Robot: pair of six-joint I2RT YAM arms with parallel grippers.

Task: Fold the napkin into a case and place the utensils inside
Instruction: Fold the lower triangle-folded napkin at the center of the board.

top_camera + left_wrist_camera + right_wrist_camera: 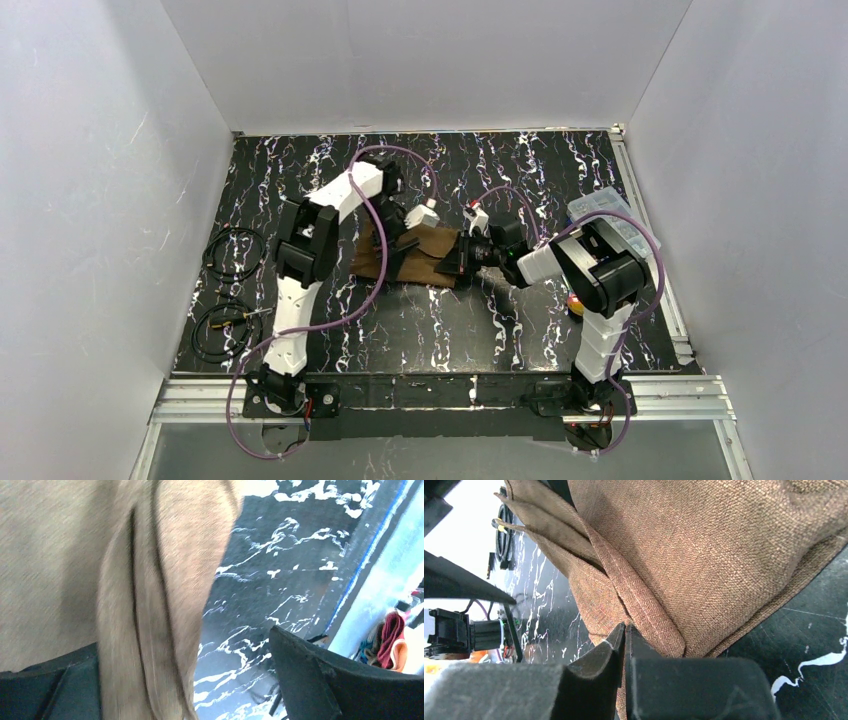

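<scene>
- Top external view: the napkin (420, 262) lies mid-table on the black marbled table (440, 330), bunched into a partly folded brown strip and not yet a finished case. The left gripper (397, 245) hangs over its left part and the right gripper (458, 258) meets its right end. A clear compartment box (608, 212) sits at the far right and cable loops (234, 252) lie at the left. Both are well apart from the cloth, so there is open room in front of and behind it. I cannot pick out the utensils here.
- Left wrist view (blurred): the left gripper's fingers (330, 680) are spread wide. A soft pleat of napkin sags through the gap, apparently unsqueezed. The table's blue-lined edge runs well away on the right, so a sweep that way has some margin.
- Right wrist view: the right gripper's fingertips (599, 655) are pressed together, pinching the napkin at a stitched, doubled-over hem.
- The coarse weave looks light, limp and not slippery, so it will likely sag instead of keeping a crease unless it is pressed flat.
- The hem or a corner, where the layers double up, looks like the best hold — a pinch mid-sheet would probably just gather slack.
- A pull from one end may drag the whole bundle.
</scene>
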